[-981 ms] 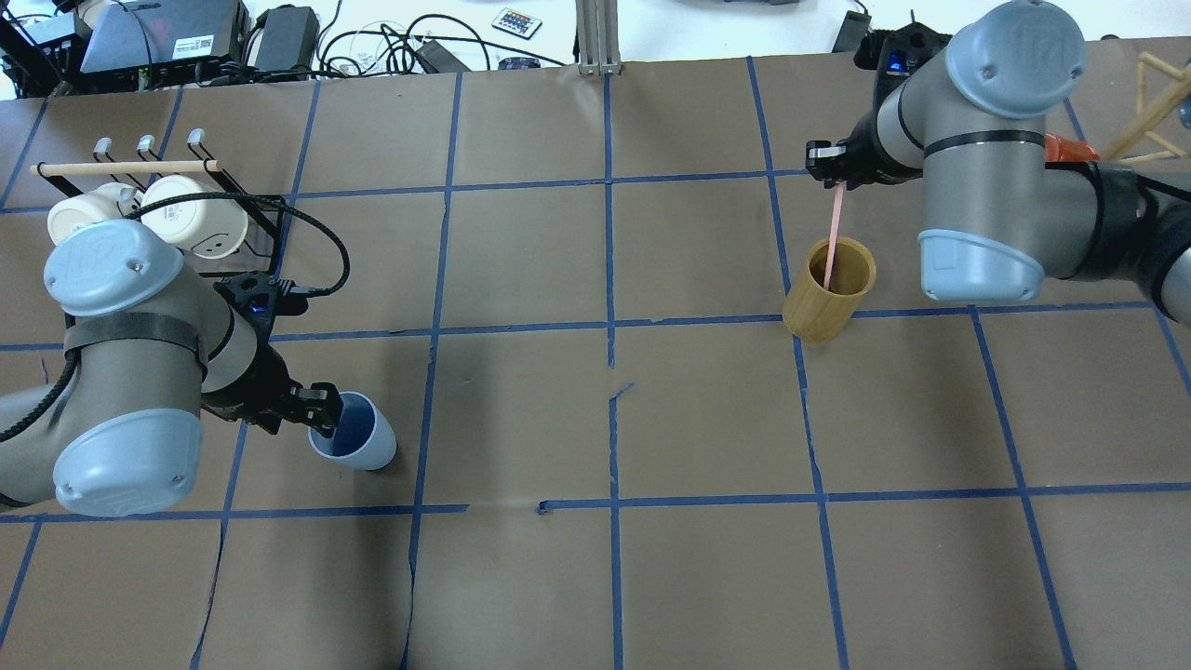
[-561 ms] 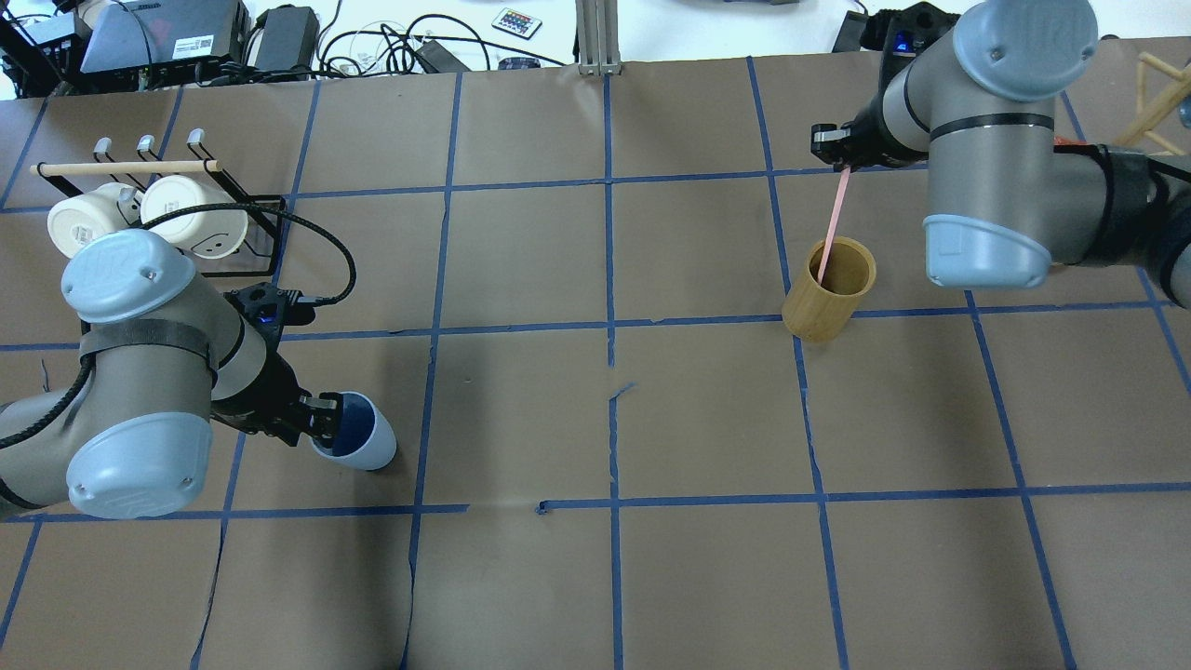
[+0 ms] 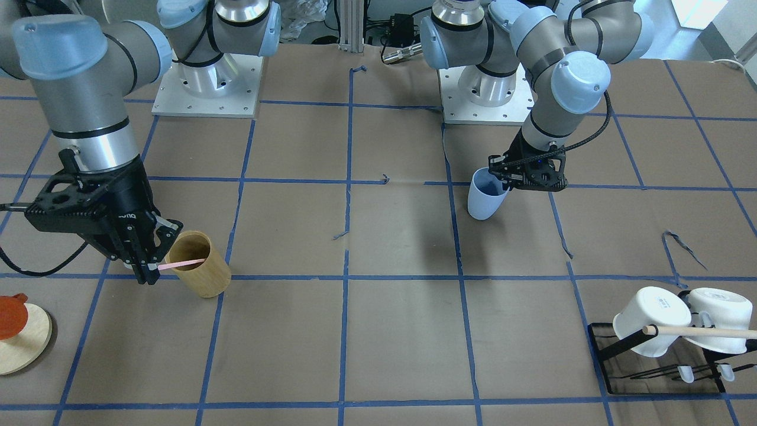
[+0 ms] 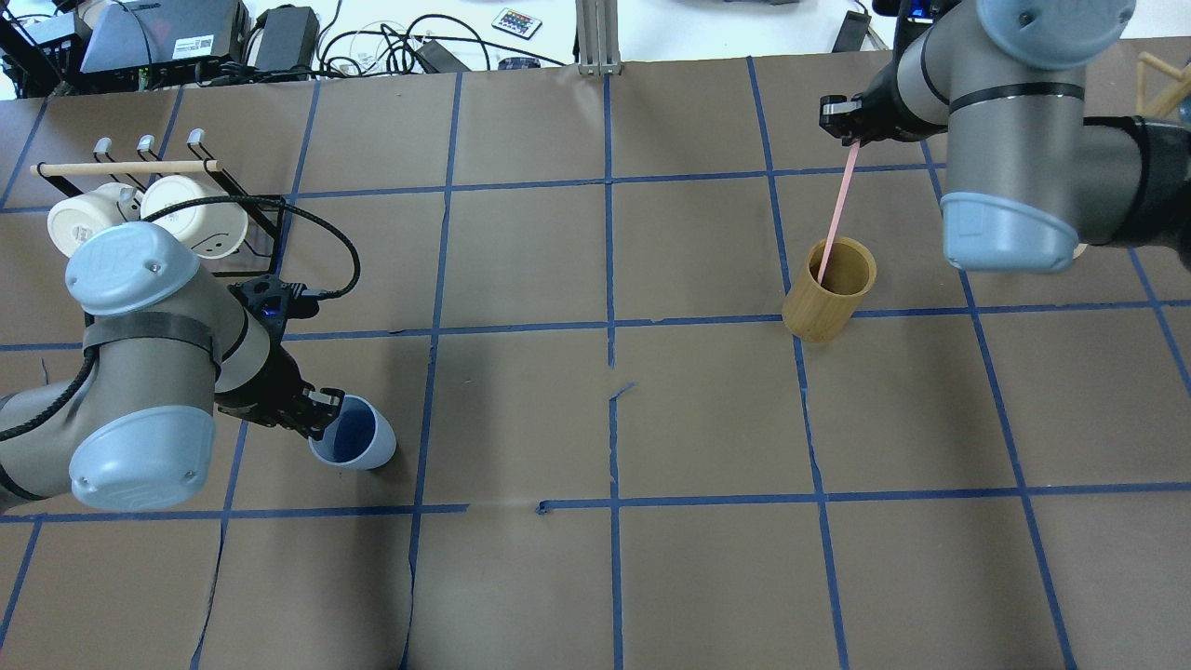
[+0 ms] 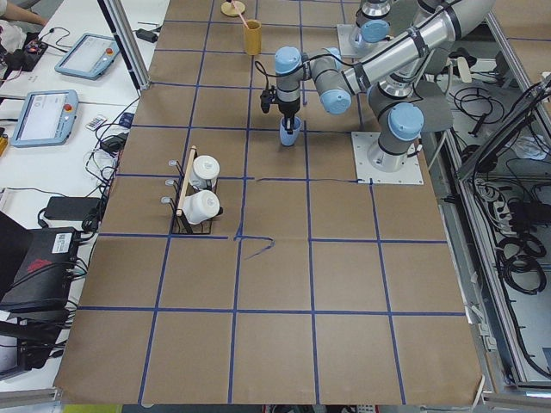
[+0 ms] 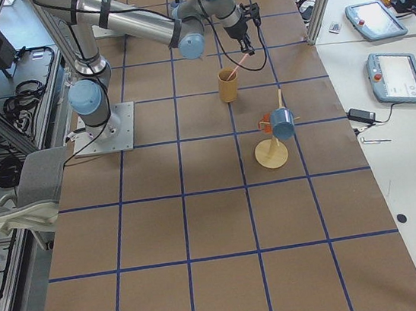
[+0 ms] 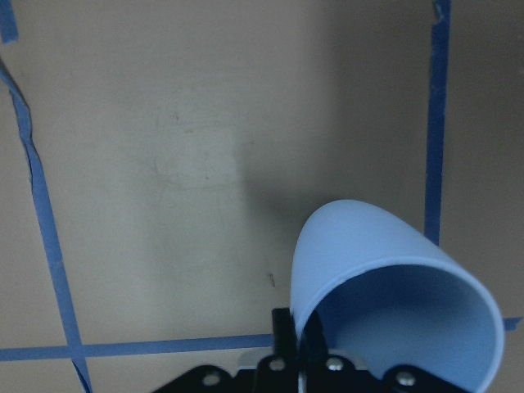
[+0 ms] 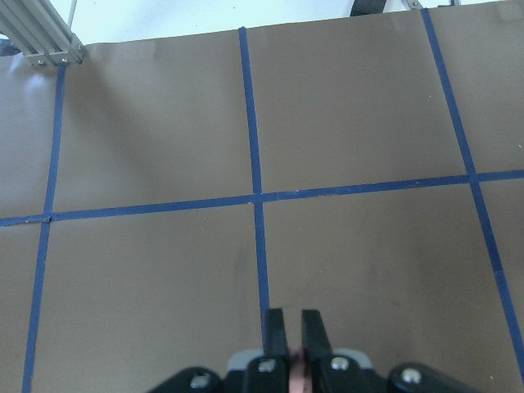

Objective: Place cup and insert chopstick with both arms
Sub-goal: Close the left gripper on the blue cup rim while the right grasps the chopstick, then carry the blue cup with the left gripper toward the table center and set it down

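The light blue cup (image 4: 361,437) is upright at the table's left, also in the front view (image 3: 485,201) and the left wrist view (image 7: 385,286). My left gripper (image 4: 321,416) is shut on its rim, one finger inside. I cannot tell if its base touches the table. My right gripper (image 4: 842,126) is shut on the top end of the pale pink chopstick (image 4: 837,209). The stick slants down, and its lower end is still inside the tan bamboo cup (image 4: 823,302). In the front view the right gripper (image 3: 151,267) holds the chopstick (image 3: 184,261) over that bamboo cup (image 3: 204,275).
A black rack (image 4: 265,233) with two white mugs (image 4: 191,219) and a wooden dowel (image 4: 121,167) stands beyond my left gripper. A round wooden stand (image 3: 18,343) sits beyond my right gripper. Cables and electronics (image 4: 186,37) lie along the far edge.
My right gripper has risen and moved toward the far edge, drawing the chopstick further out of the bamboo cup. My left arm has shifted slightly; the blue cup stays in about the same place.
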### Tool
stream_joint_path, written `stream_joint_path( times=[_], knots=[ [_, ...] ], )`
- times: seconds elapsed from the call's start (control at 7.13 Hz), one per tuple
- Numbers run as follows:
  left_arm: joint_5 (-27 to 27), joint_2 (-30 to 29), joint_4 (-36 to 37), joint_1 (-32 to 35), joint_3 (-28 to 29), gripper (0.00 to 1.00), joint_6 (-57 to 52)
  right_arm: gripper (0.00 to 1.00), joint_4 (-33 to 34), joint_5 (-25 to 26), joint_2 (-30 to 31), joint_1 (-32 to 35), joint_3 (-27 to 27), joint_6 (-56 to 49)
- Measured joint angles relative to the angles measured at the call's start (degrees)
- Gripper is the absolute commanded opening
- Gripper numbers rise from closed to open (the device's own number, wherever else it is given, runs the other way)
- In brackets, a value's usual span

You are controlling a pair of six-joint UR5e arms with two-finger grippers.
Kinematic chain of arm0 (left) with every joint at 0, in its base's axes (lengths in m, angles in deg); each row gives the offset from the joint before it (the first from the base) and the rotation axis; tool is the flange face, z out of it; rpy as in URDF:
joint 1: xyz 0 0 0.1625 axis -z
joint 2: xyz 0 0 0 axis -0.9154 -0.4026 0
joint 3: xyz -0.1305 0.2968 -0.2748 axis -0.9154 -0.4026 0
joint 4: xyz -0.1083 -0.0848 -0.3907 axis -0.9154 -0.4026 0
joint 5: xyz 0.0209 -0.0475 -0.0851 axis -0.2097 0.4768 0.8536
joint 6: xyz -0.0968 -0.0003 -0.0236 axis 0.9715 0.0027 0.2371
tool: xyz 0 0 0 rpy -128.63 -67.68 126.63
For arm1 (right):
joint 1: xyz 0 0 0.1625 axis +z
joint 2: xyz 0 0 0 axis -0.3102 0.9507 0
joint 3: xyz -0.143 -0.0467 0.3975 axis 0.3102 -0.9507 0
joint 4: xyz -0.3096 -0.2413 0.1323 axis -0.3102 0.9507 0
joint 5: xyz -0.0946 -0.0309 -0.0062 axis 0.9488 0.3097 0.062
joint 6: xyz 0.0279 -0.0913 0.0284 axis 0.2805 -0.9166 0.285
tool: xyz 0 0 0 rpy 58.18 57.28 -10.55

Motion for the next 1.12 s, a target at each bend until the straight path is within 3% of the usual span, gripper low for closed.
stream_joint_path(
  times=[0.28,0.56,0.84,1.12],
  knots=[
    [4.6,-0.7,-0.9,6.0,7.0,0.0,8.2,0.0,-9.7,1.7,2.8,0.0,-6.0,-0.1],
    [6.2,-5.6,1.7,15.9,11.6,0.0,20.1,0.0,-18.4,2.9,3.0,0.1,-13.4,-0.1],
    [6.5,-13.4,9.1,22.1,14.7,0.0,28.1,0.0,-22.6,4.2,2.7,0.1,-16.0,0.0],
    [6.4,-20.3,10.9,26.6,20.5,0.0,33.1,0.0,-24.2,4.5,2.9,0.0,-16.5,0.1]
  ],
)
